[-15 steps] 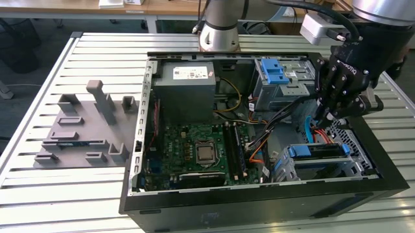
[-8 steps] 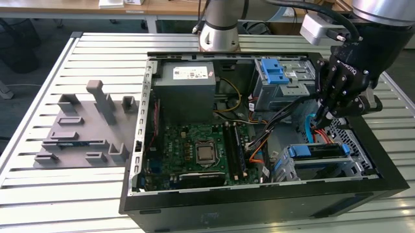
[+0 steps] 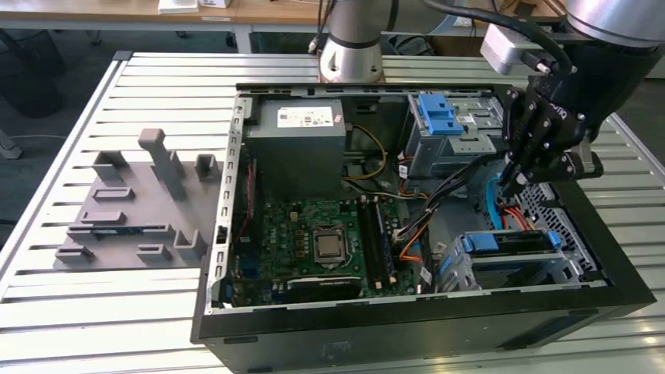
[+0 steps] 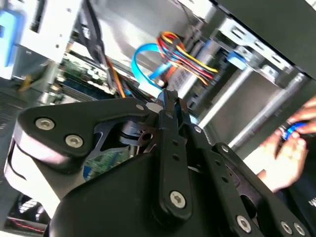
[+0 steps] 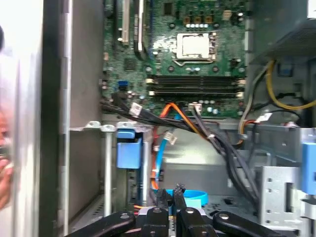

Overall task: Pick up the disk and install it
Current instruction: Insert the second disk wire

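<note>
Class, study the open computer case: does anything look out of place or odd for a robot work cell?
Yes. In the second wrist view a person's hand is beside the open computer case, close to where the pincer hangs among loose cables. A hand that near the arm's working area looks out of place.

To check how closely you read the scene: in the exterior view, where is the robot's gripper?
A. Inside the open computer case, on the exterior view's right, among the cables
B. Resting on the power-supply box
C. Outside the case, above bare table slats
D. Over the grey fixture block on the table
A: the gripper reaches down into the open computer case on the exterior view's right, its tips among the cables, well away from the grey fixture block.
</note>
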{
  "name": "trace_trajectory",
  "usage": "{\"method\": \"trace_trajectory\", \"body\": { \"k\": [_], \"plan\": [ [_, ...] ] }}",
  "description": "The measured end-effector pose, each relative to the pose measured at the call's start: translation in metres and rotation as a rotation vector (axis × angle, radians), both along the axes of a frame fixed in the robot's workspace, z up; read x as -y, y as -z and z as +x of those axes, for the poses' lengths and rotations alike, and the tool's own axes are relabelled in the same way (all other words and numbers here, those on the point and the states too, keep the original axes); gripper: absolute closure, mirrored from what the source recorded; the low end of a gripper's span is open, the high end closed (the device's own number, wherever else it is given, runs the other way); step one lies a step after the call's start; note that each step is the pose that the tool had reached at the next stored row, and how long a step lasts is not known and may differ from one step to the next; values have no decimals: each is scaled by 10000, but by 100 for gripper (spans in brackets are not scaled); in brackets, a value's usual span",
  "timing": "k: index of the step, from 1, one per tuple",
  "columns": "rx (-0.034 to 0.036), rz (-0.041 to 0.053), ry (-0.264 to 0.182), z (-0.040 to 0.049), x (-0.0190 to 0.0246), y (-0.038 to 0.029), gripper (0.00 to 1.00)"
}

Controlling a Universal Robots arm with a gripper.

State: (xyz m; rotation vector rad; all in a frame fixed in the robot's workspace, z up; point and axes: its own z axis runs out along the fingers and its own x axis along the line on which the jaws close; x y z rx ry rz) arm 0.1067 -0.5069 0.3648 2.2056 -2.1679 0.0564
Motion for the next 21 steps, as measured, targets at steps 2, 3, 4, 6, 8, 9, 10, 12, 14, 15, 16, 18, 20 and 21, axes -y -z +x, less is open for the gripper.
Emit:
{"method": "trace_trajectory", "body": {
  "k": [2, 3, 4, 6, 8, 9, 10, 12, 14, 15, 16, 18, 20, 21],
  "plan": [
    [7, 73, -7, 0, 22, 12, 84],
    [13, 80, -13, 0, 37, 22, 84],
    [18, 82, -19, 0, 53, 33, 84],
    [29, 87, -30, 0, 86, 53, 84],
    [41, 93, -42, 0, 114, 73, 84],
    [50, 98, -48, 1, 121, 84, 84],
    [53, 98, -50, 1, 122, 88, 84],
    [54, 95, -51, 1, 122, 86, 84],
    [54, 93, -50, 0, 122, 87, 84],
    [61, 111, -50, 1, 123, 94, 84],
    [66, 162, -54, 1, 127, 101, 84],
    [91, 259, -81, -1, 136, 113, 84],
    [149, 277, -107, -3, 157, 123, 84],
    [190, 277, -116, -4, 173, 127, 84]
  ]
}}
